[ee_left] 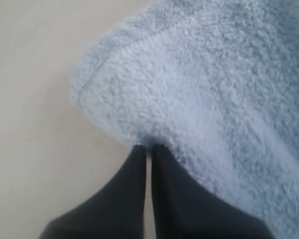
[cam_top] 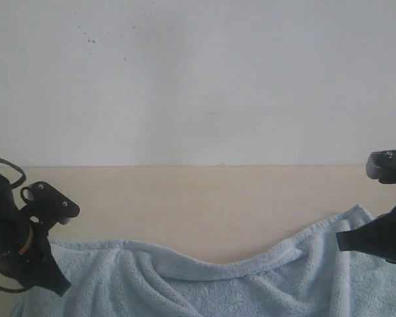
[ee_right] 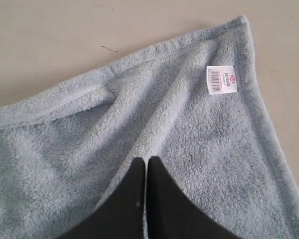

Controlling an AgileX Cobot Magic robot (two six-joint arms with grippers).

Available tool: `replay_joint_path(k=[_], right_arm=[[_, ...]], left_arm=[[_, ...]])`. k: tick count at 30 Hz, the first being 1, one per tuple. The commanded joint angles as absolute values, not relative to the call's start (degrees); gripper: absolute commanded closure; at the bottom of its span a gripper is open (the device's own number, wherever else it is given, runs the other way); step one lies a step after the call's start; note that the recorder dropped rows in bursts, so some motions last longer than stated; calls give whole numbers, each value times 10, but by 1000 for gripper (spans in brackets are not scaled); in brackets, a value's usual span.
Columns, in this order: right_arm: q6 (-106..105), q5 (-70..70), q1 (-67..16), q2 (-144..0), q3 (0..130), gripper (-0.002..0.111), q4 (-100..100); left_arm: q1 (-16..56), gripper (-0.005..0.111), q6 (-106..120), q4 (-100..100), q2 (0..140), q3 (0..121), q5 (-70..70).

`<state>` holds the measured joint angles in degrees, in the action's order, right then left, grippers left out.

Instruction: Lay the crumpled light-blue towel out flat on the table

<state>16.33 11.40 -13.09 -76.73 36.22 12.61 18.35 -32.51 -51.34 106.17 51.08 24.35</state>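
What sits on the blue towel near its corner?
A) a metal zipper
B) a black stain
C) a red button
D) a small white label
D: the right wrist view shows a small white label, printed with a barcode, on the towel close to one corner.

Pale light-blue fluffy terry-cloth towel [cam_top: 204,284]: one, a single piece.

Small white printed tag [ee_right: 222,79] on the towel: one.

Wide pale beige wood-look worktop [cam_top: 198,198]: one.

Plain white-grey wall [cam_top: 198,86]: one.

Black robot arms: two. These are the left arm [cam_top: 16,244] and the right arm [cam_top: 383,234].

Jaws: two pairs, left jaws and right jaws, one pair per arm. Each pair has two black tapering fingers [ee_left: 124,199], so four fingers in all.

Thin dark mark [ee_right: 108,49] on the worktop: one.

Dark specks [cam_top: 90,39] on the wall: several, too small for a firm count.
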Motion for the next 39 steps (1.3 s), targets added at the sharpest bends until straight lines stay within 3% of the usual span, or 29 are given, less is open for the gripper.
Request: replay_joint_path(k=[1,10,22,26,29,32,39], right_arm=[[155,98,-132,-767,360,108,128],[155,80,-132,-767,360,108,128],[155,82,-132,-767,360,108,128],[155,84,-132,-767,360,108,128],[155,84,-132,-767,360,108,126],[155,84,-132,-767,360,108,126],[103,91,-123,-775,360,108,127]], left_arm=[[182,103,-340,-521,1090,543,230],[185,103,-340,-508,1104,554,158],[181,103,-344,-501,1155,554,223],[151,103,-335,-504,1155,554,311],[90,103,-333,-510,1151,554,374],[44,103,-333,-501,1123,553,362],[38,103,-333,-507,1039,562,341]])
